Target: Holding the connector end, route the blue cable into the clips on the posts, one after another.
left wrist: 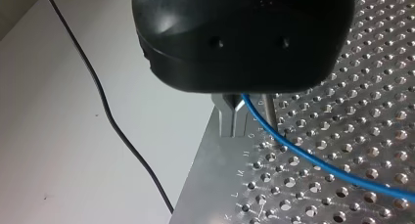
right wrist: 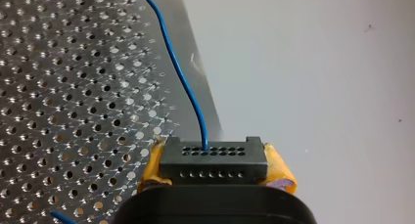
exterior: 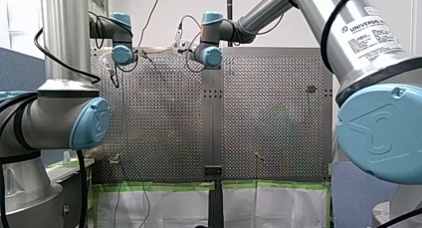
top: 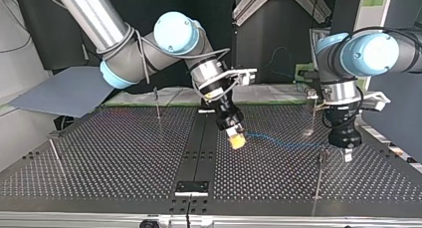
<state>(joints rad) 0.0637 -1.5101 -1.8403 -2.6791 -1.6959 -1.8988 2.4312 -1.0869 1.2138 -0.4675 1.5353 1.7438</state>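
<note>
2 robot arms reach over a dark perforated table [top: 124, 153], seen from across it in the top view.

My right gripper [top: 236, 140], near the table's middle and tilted down, is clamped on a black connector [right wrist: 214, 160]. The right wrist view shows the connector sitting between the 2 yellow pads [right wrist: 280, 169], 1 on each side and both touching it. The connector is a flat rectangular block with 2 rows of small round holes in its face. The blue cable [right wrist: 178, 72] comes out of 1 hole in the upper row, near the middle.

The cable is thin, smooth and bright blue. In the top view it runs just above the table from the connector towards my left gripper [top: 347, 152] at the view's right, sagging slightly. In the left wrist view it comes out from under the black gripper body, passes just beside a thin metal post [left wrist: 270, 114] and the gripper's own grey fingertips [left wrist: 231, 119], then slants away over the holes. Whether the cable sits inside a clip cannot be told.

My left gripper points straight down near the table's edge. Its body hides most of the fingers, but their tips are pressed together.

Other thin posts [top: 318, 180] stand apart, 1 at the top view's far left-centre [top: 157, 102] and 1 in front of my left gripper.
</note>
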